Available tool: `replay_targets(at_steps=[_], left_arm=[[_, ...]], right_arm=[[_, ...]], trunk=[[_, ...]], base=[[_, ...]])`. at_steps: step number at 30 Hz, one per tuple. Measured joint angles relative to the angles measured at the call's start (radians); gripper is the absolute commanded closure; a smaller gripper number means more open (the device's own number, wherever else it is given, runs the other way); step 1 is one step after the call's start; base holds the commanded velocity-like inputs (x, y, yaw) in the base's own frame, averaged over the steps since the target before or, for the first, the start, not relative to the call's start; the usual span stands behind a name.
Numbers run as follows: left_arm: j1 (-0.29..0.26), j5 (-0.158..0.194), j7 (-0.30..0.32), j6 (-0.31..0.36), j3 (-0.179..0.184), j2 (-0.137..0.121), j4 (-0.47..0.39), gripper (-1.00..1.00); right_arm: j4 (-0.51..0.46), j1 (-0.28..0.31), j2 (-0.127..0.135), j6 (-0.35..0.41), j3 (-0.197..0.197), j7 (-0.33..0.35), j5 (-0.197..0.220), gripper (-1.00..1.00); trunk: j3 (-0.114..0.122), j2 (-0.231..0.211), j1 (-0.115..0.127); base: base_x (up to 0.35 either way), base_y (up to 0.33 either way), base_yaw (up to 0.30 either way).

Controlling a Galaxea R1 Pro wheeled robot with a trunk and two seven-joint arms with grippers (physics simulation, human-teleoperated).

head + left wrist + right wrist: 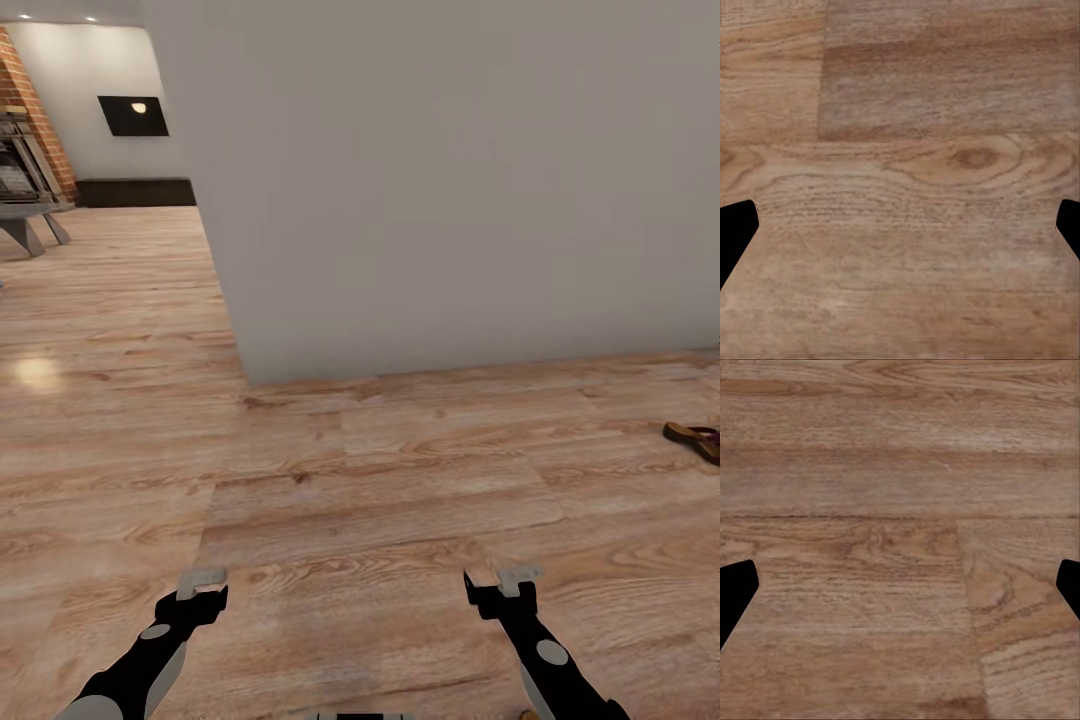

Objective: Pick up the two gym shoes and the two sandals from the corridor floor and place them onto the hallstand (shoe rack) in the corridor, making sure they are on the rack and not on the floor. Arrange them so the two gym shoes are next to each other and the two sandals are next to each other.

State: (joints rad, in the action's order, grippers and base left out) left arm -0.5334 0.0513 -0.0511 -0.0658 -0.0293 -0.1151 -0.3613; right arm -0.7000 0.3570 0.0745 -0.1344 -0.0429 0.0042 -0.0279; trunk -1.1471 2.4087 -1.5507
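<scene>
Well, one sandal point(694, 440) lay on the corridor floor point(380, 500) off to the right by the wall point(450, 180). Left claw point(203, 580) and right claw point(517, 577) both hung wide open and empty, probably since the robot was in transit.

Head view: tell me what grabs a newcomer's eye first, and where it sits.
A big grey wall fills the middle and right, its corner jutting over the plank floor. A lone brown sandal lies on the floor at the far right edge. Down front, the left claw and right claw hang open over bare planks.
</scene>
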Motion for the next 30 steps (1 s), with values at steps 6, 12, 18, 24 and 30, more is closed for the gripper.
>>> replay_targets(at_steps=[6,12,18,24,30], left_arm=[[0.0,0.0,0.0,0.0,0.0,0.0,-0.001,-1.0],[0.0,0.0,-0.001,0.0,-0.001,0.0,-0.001,-1.0],[0.0,0.0,0.0,0.0,-0.001,0.0,-0.001,-1.0],[0.0,0.0,0.0,0.0,-0.001,0.0,-0.001,-1.0],[0.0,0.0,0.0,0.0,0.0,0.0,-0.001,-1.0]], right_arm=[[0.0,0.0,0.0,0.0,0.0,0.0,0.0,-1.0],[0.0,0.0,0.0,0.0,0.0,0.0,0.0,-1.0],[0.0,0.0,0.0,0.0,0.0,0.0,0.0,-1.0],[0.0,0.0,0.0,0.0,0.0,0.0,0.0,-1.0],[0.0,0.0,0.0,0.0,0.0,0.0,0.0,-1.0]], trunk=[[0.0,0.0,0.0],[0.0,0.0,0.0],[0.0,0.0,0.0],[0.0,0.0,0.0],[0.0,0.0,0.0]], base=[[-0.268,-0.001,0.0],[-0.268,0.0,0.0],[-0.086,0.0,0.0],[-0.022,0.0,0.0],[-0.007,0.0,0.0]])
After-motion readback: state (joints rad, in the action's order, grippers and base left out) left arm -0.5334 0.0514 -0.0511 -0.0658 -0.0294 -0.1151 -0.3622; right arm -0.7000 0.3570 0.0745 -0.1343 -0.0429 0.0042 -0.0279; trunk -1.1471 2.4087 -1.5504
